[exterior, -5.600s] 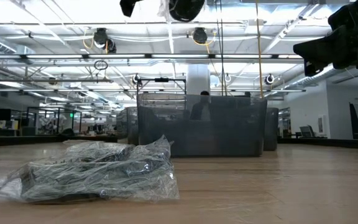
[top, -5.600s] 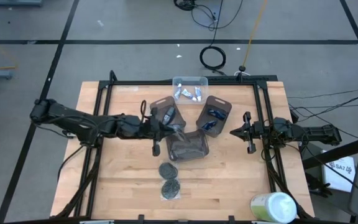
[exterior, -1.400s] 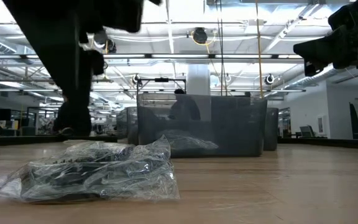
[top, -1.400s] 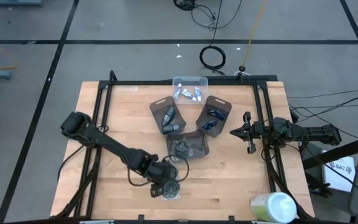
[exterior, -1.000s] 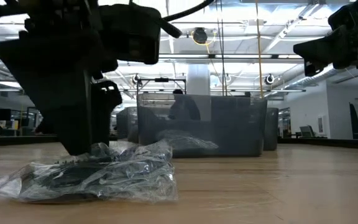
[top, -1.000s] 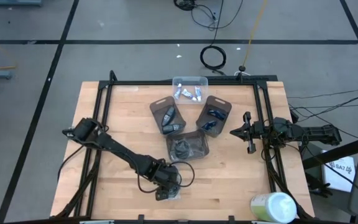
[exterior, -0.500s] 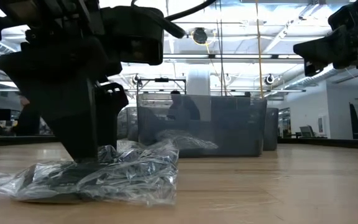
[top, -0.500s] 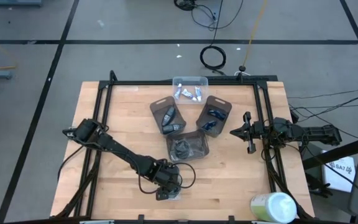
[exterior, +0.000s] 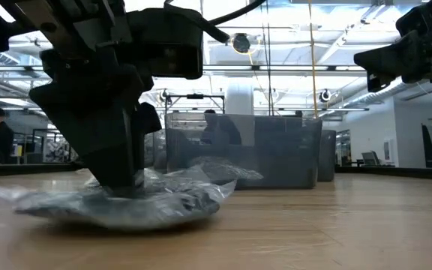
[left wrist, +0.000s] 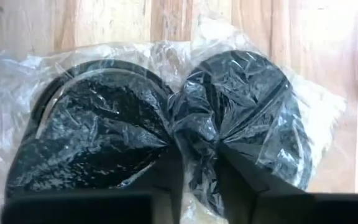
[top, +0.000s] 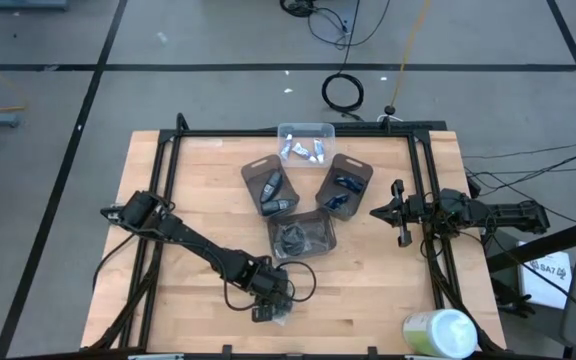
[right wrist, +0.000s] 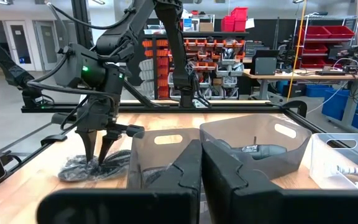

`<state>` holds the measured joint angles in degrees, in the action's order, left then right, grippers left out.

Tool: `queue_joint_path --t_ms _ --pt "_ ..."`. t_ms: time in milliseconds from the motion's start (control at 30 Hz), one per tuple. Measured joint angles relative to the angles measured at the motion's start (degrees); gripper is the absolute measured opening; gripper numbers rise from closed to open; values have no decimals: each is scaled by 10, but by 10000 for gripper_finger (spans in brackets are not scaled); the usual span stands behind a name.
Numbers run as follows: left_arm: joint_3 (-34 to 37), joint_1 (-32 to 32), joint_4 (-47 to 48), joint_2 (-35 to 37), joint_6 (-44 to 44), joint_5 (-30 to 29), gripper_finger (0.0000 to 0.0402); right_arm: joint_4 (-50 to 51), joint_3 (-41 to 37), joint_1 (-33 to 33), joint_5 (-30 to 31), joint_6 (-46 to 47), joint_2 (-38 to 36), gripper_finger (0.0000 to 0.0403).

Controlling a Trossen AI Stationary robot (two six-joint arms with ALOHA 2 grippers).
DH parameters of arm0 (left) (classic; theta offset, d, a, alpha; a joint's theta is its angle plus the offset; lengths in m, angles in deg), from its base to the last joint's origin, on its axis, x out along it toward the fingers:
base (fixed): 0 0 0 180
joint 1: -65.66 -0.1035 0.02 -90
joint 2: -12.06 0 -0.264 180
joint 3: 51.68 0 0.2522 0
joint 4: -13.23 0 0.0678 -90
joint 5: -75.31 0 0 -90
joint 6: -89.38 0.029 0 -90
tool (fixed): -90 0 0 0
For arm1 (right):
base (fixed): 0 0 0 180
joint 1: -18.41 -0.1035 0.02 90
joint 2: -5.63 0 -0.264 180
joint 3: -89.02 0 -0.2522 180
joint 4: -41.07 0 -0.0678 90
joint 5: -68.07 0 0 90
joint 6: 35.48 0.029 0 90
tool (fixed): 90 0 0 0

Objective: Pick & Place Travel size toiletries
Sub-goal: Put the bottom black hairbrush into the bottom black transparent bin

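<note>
While left gripper (top: 273, 305) jaws pinch bagged discs (left wrist: 166, 130), 2 lie flat side-by-side; right jaws together

My left gripper (top: 273, 303) covers most of the bagged discs (left wrist: 166, 130) in high view; crinkled plastic film blurs their faces. Tubes in the clear tray (top: 305, 131) too small to tell apart. My right gripper (right wrist: 201, 165) tips block tray contents

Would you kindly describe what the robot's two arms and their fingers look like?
Both arms, left arm and right arm, are black and slim, built of jointed links with black cables looped alongside. A green light glows on the left arm's wrist. The fingers are dark, narrow and tapered.
</note>
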<state>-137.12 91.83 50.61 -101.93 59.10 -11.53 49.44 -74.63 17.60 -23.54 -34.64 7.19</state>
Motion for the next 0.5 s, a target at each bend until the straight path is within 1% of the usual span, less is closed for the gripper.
queue_joint_path --t_ms 100,200,333,500 --pt "0 -4 -1 0 0 2 45 0 0 0 0 0 0 4" --pt "0 -11 -1 0 0 29 11 0 0 0 0 0 0 4" --pt "1 -20 0 2 1 64 6 0 0 0 0 0 0 4" --pt "2 -23 6 20 7 67 3 0 0 0 0 0 0 4"
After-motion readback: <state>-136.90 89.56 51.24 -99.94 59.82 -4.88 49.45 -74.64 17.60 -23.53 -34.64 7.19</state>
